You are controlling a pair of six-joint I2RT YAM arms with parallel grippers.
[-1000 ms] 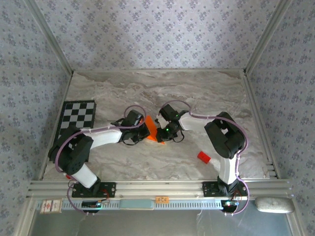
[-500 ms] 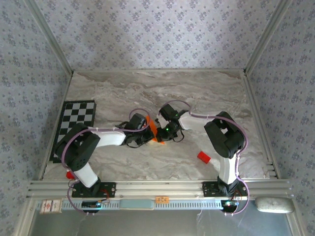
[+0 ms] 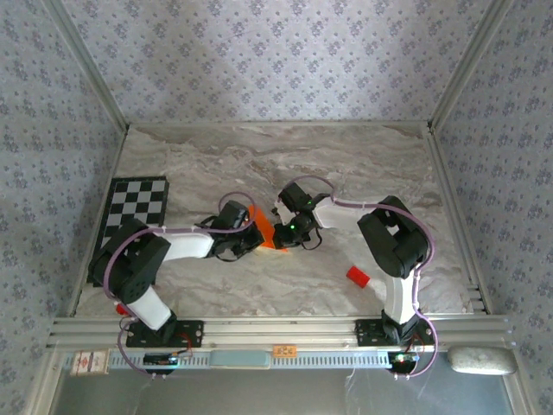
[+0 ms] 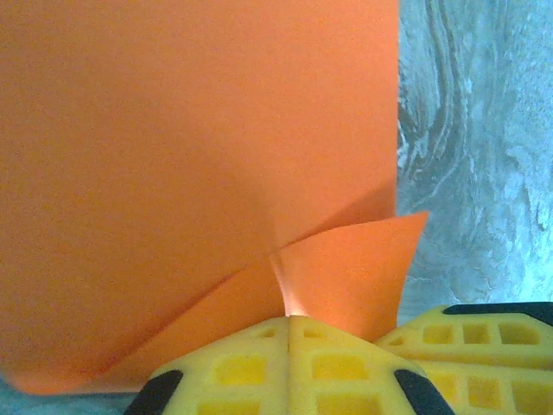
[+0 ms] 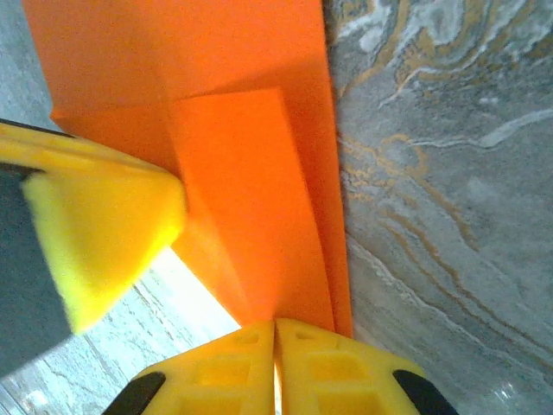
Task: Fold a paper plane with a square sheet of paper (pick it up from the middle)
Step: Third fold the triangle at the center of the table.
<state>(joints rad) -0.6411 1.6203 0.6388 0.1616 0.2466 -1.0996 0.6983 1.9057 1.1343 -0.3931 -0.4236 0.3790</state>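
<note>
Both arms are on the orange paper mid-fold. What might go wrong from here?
Both the left gripper and right gripper are shut on the orange sheet; pulling apart may tear it. The grippers crowd together, so they could collide. The folded flap may crease crooked.

Marble-look bench (image 3: 363, 164): checkerboard mat (image 3: 134, 216) at left, small red block (image 3: 358, 277) lower right, folded orange sheet of paper (image 3: 262, 223) dead centre.
</note>
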